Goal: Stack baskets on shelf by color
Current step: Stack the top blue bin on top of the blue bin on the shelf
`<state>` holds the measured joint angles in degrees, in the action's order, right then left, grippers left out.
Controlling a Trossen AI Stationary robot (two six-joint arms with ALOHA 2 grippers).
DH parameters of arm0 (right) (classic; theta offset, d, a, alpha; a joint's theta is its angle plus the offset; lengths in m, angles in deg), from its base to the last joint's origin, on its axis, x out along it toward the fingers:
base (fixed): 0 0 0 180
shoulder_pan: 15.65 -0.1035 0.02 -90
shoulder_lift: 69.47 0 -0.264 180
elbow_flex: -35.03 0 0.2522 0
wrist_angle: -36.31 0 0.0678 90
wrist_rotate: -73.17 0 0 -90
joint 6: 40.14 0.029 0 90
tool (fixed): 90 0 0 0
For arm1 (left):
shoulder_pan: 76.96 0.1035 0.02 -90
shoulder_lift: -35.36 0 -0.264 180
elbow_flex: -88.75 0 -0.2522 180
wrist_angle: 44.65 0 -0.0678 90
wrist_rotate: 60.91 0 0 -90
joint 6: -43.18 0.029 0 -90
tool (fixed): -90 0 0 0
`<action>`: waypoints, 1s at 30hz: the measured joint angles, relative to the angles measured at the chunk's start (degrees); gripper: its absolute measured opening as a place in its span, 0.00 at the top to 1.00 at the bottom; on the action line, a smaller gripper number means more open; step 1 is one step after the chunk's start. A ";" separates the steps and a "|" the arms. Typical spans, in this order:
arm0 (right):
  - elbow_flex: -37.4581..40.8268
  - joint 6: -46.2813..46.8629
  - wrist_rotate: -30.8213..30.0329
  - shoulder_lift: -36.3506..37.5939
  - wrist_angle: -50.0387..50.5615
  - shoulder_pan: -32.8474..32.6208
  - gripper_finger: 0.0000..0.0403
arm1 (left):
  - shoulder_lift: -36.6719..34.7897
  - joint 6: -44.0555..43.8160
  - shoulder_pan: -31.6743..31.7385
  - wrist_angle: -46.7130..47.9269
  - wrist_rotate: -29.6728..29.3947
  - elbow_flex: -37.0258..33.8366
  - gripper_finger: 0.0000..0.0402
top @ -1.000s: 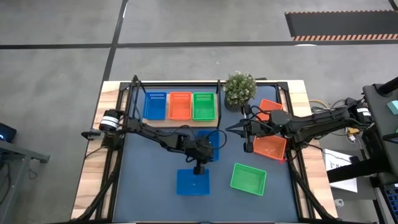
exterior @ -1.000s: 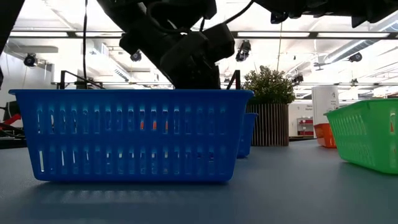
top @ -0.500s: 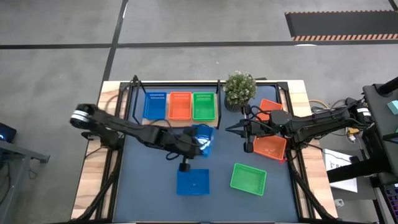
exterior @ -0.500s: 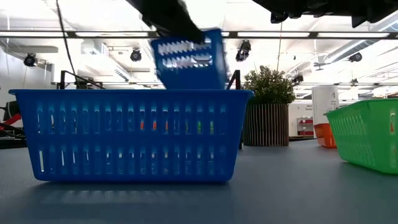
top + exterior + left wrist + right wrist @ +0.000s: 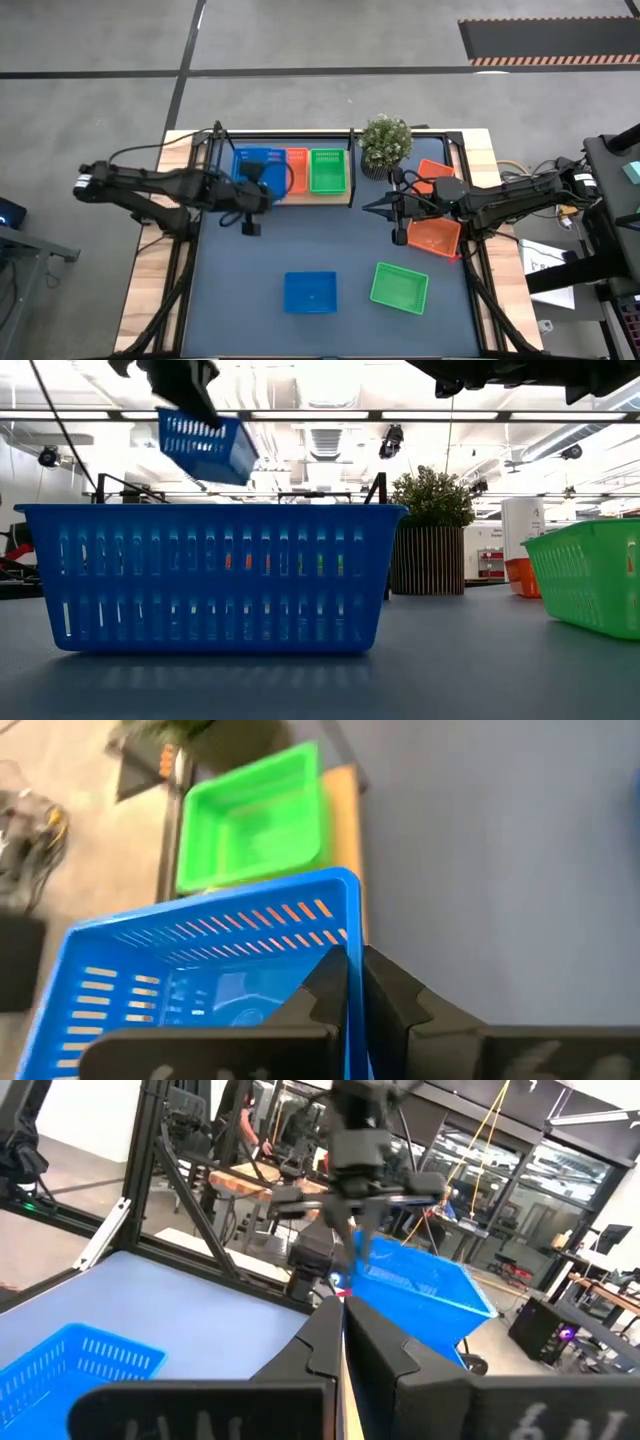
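A dark, jointed left arm reaches across the counter, a dark blue-grey slab framed in pale wood, its left end effector clenched on the thin slotted wall of a small blue plastic mesh basket. In the left wrist view the two black fingers pinch that wall from either side, the ribbed blue rim running across in front of them. The basket hangs clear of the counter, tilted, above the left end of the shelf, a light wooden board in a thin black metal frame at the counter's far edge. In the low view it shows lifted and slanted, well above the other baskets.

On the shelf a red-orange mesh basket lies partly hidden by the carried one, with a green mesh basket just beside it on the right. A second blue basket, shallow and rectangular with slotted sides, stands on the counter near its front edge, and a second green basket sits near it, turned at an angle. Two more red-orange baskets lie at the counter's right side.

The right arm waits above those red-orange baskets, its right end effector clamped empty, the fingers pressed together. A potted plant with bushy green leaves and a ribbed dark pot stands at the right end of the shelf.
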<state>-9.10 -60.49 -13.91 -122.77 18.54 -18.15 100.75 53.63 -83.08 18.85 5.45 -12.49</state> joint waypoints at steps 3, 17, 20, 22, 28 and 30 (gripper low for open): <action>0.00 0.06 0.00 0.00 0.00 0.00 0.98 | -3.26 4.17 4.44 0.15 0.63 -2.91 1.00; 0.02 0.24 0.07 -0.02 0.83 0.00 0.98 | -13.67 14.51 21.69 -10.65 12.93 -19.88 1.00; 0.02 0.24 0.07 -0.02 1.12 0.00 0.98 | -13.82 14.99 23.49 -10.71 13.19 -20.87 1.00; 0.02 0.24 0.07 -0.02 1.19 0.00 0.98 | -13.80 15.46 24.22 -10.73 14.03 -21.27 1.00; 0.02 0.24 0.07 -0.02 1.25 0.00 0.98 | -13.03 16.09 25.84 -11.49 15.07 -22.77 1.00; 0.02 0.26 0.07 -0.02 1.26 0.01 0.98 | -13.02 16.85 26.27 -12.37 16.08 -23.55 1.00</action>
<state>-9.08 -60.23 -13.84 -122.79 19.80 -18.14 87.72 70.47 -56.81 6.48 21.53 -36.04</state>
